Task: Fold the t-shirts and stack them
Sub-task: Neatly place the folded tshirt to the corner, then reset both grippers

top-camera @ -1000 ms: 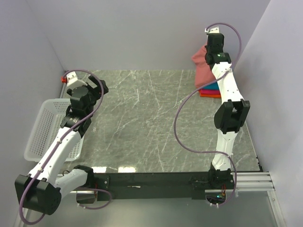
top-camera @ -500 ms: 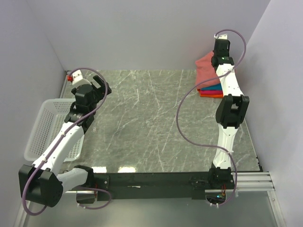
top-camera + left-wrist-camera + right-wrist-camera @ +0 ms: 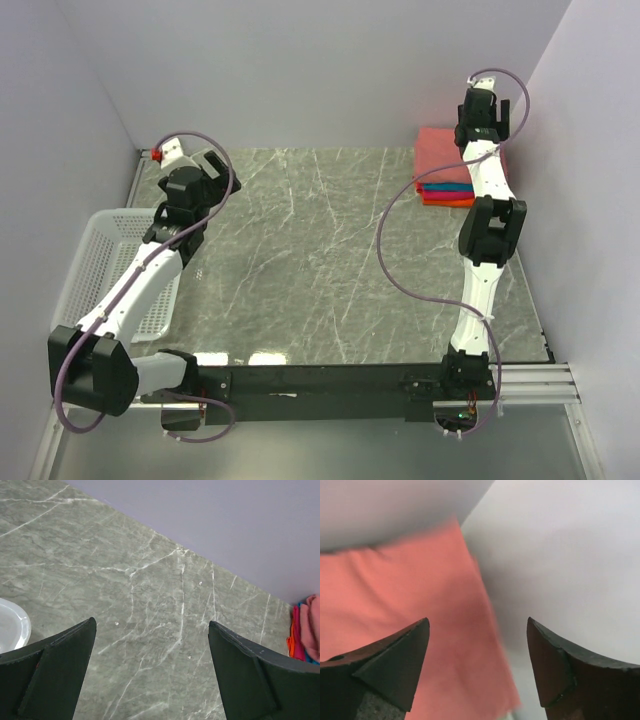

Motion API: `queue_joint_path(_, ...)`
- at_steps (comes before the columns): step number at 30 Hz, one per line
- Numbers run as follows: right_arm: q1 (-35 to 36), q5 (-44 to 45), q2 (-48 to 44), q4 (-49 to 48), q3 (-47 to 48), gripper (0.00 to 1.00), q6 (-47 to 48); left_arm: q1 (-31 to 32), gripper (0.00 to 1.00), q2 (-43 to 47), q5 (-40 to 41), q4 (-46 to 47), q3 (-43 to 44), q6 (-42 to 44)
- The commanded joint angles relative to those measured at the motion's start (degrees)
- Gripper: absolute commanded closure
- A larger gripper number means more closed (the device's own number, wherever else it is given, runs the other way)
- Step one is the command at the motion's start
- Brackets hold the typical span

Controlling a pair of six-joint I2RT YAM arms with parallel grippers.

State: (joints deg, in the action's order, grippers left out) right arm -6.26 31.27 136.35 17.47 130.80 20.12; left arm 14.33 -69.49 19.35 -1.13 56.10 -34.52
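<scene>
we note the marble desk [image 3: 300,260], with the t-shirts [image 3: 445,188] stacked at its far right corner, salmon shirt [image 3: 437,150] on top. we judge the cloth soft and light (likely to slump); grip a folded edge. right end effector [image 3: 477,625] gapes above it, empty; left end effector [image 3: 151,625] wide open, empty.

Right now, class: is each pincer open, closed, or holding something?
Left pincer: open, empty, above the table.
Right pincer: open, empty, above the salmon t-shirt.
</scene>
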Motion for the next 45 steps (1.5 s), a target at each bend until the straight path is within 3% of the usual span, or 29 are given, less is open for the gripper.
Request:
queue_joint_path(1,-0.50,2.22,0.05,-3.77,1.21,0.14,-2.53,0.09,0.01,-0.20,-1.07,-0.63,3.75,-0.02)
queue_joint_path(5,-0.51,-0.68,-2.40,-0.61,-0.02,0.12,-7.10,0.17,0.01,0.58,-1.78,-2.03,4.46,-0.19)
queue_joint_path(12,-0.42,-8.14,-15.84,4.40,-9.50,0.10,-19.93,0.09,0.01,6.29,-2.13,-2.66,2.18,-1.77)
queue_joint_path(19,0.81,-12.18,-36.66,2.75,-34.71,0.09,-31.27,0.17,0.01,11.92,-2.74,-4.85,-0.37,-5.11)
queue_joint_path(24,0.99,-19.38,-57.84,-3.13,-59.36,0.09,-41.20,0.17,0.01,12.81,-4.23,-6.25,-0.99,-8.53)
queue_joint_path(30,0.99,-27.04,-81.84,-10.09,-83.47,0.08,-45.87,0.17,0.01,10.17,-8.10,-9.94,0.50,-11.26)
queue_joint_path(37,0.99,-28.72,-98.19,-4.64,-95.11,0.08,-47.63,0.26,0.01,8.59,-10.04,-9.25,-2.73,-14.16)
queue_joint_path(45,0.99,-28.81,-103.40,-7.81,-100.84,0.08,-48.16,0.17,0.00,5.25,-6.70,-11.87,-3.54,-15.49)
